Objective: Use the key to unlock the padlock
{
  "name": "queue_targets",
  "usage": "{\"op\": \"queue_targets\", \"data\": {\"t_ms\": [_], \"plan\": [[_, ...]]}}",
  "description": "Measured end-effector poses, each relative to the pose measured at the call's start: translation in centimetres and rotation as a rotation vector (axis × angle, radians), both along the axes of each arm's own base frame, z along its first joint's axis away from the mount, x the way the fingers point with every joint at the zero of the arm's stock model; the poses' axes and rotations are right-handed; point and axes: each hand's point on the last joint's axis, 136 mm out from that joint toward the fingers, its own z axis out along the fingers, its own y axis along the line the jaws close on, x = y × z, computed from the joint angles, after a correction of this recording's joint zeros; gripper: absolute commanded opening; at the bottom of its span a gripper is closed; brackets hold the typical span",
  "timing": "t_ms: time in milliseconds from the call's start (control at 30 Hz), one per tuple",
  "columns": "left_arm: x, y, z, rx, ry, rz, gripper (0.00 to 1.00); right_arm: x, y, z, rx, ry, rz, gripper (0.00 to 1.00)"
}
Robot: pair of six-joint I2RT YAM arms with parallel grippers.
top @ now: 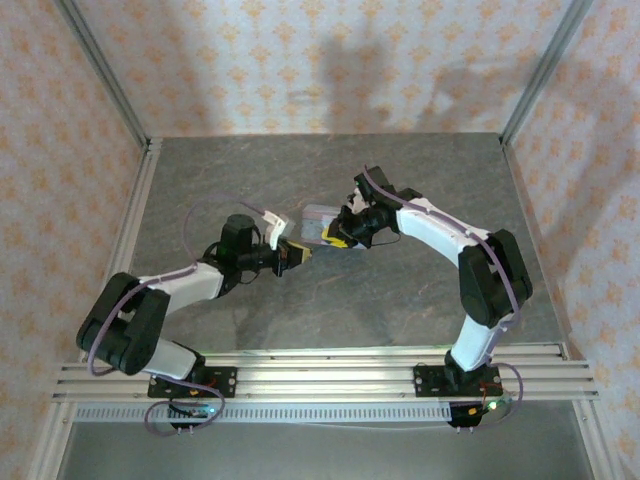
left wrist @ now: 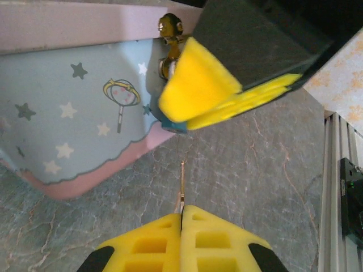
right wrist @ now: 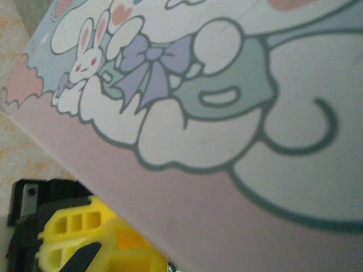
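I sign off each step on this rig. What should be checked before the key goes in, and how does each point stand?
1. Key gripped: ok, the left gripper is shut on the key.
2. Padlock steadied: ok, the right gripper is shut on the box the padlock hangs from.
3. Key clear of padlock: ok, a gap of table shows between them.
4. Key tip lined up with keyhole: cannot tell, the keyhole is hidden.
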Motion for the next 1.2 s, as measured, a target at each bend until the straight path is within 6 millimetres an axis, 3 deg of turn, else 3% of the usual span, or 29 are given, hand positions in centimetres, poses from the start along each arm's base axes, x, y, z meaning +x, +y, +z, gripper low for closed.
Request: {"op": "queue_targets", "data": {"t_ms": [100, 300, 467, 633, 733, 867, 1033, 1200], "plan": [[-0.4, 0.6, 0.4, 0.027, -0.015, 0.021, 0.00, 0.5, -0.7, -1.3, -0.054, -0.023, -0.017, 0.00], [-0.9, 2.2, 2.1, 0.076, -0.062, 0.087, 0.00, 0.4, -3.0, -6.6, -0.262, -0.060, -0.040, 0.03], [-1.3, 3.1, 3.4, 0.102, -0.103, 0.134, 0.00, 0.2, -3.4, -8.2, -0.371, -0.111, -0.034, 0.41], [-2.1, 4.0, 3.4, 0.131, -0.126, 0.168, 0.00, -0.3, -3.5, -8.3, -0.397, -0.135, -0.038, 0.56], [-2.1, 4.3, 3.5, 0.142, -0.137, 0.185, 0.00, -0.4, -3.6, -7.3, -0.387, -0.143, -0.055, 0.59], [-2.0, 4.6, 3.6, 0.162, -0.153, 0.202, 0.00, -0.4, -3.7, -4.5, -0.358, -0.186, -0.090, 0.59], [-2.4, 4.3, 3.6, 0.202, -0.182, 0.185, 0.00, -1.4, -3.2, 0.4, -0.315, -0.259, -0.130, 0.56], [-2.9, 3.2, 4.6, 0.243, -0.265, 0.164, 0.00, -3.1, -0.9, 6.9, -0.171, -0.330, -0.185, 0.57]]}}
